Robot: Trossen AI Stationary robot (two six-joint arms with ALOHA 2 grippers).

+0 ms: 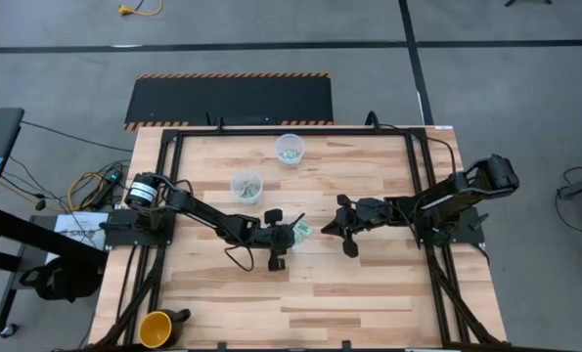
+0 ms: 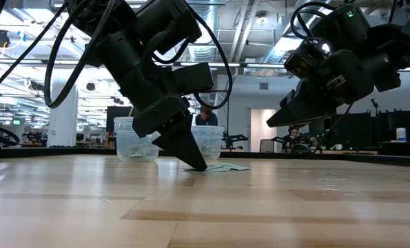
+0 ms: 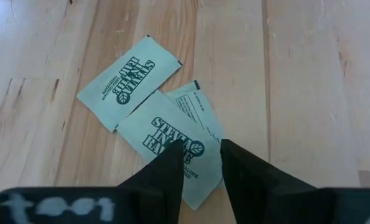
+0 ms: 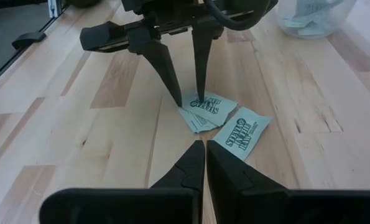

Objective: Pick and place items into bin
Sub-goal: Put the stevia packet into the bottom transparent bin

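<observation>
Three mint-green and white printed paper packets (image 3: 163, 134) lie together at mid-table, and that's where the action is. On the left, the left arm stretches low across the pale wooden plank table (image 1: 369, 293), wrist pitched down, and the left gripper (image 4: 188, 99) plants its fingertips on the packet pile. Its jaws stand a narrow gap apart, straddling the edge of the nearest packet; whether they actually pinch it, I cannot tell. The left wrist view shows the overlap clearly: one packet apart at an angle, two stacked under the fingers. The low view flattens the pile into a thin sliver at the fingertip. Behind, two clear plastic cups (image 1: 246, 186) hold more green pieces, contents hard to make out. Over to the right, the right arm reaches inward, raised off the table, and the right gripper (image 4: 204, 163) is clenched empty, pointing at the pile. A yellow mug (image 1: 156, 329) sits at the near left edge.
</observation>
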